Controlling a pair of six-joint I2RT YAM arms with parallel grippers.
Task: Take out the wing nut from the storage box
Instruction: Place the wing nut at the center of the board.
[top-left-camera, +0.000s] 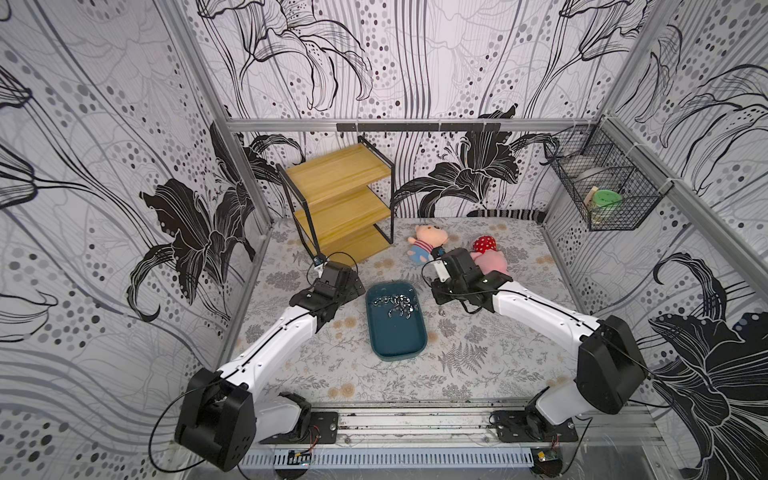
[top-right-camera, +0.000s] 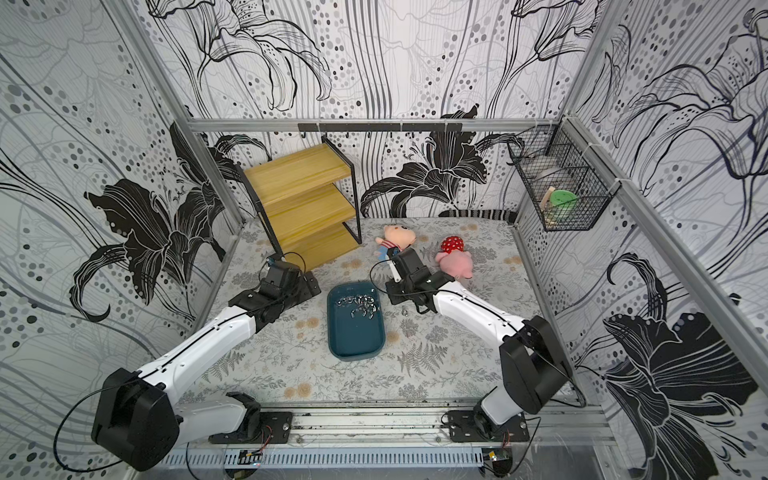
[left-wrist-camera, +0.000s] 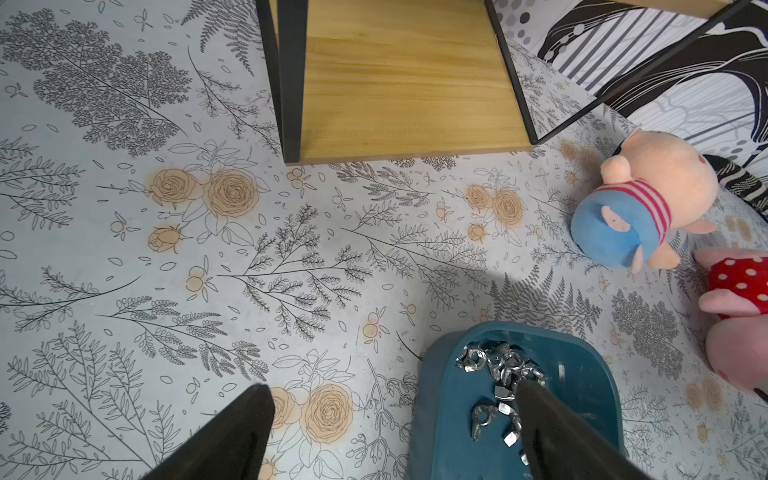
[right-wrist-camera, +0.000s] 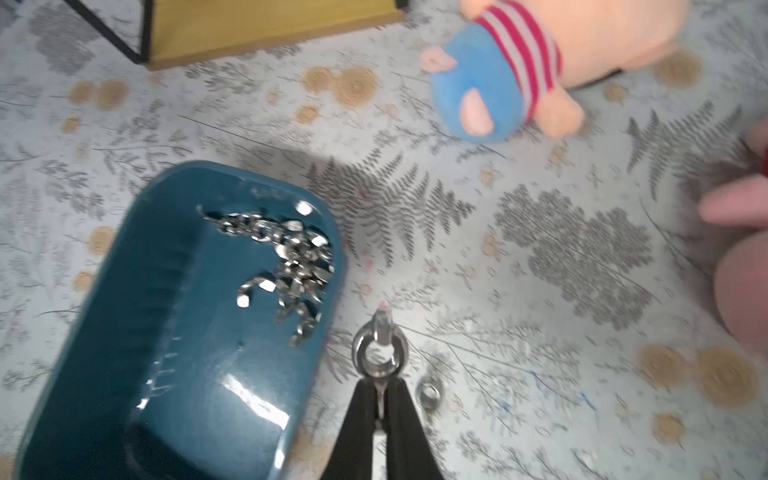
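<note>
My right gripper (right-wrist-camera: 380, 376) is pinched shut on a wing nut (right-wrist-camera: 380, 347), held clear of the storage box (right-wrist-camera: 187, 374), just outside its long rim over open mat (right-wrist-camera: 540, 199). A second nut (right-wrist-camera: 429, 392) lies on the mat just beside. The heap (right-wrist-camera: 291, 257) sits at the box's far end. My left gripper (left-wrist-camera: 392, 386) gapes wide, empty, by the opposite rim.

My table (top-left-camera: 478, 374) has a grey floral cover. Sitting on it: the teal storage box (top-left-camera: 397, 338) mid-table, a wooden shelf (top-left-camera: 340, 174) back left, a blue-trousered plush pig (top-left-camera: 426, 249) and a pink plush (top-left-camera: 488, 255) behind, plus one small metal nut (right-wrist-camera: 429, 392) loose just right of the box.
</note>
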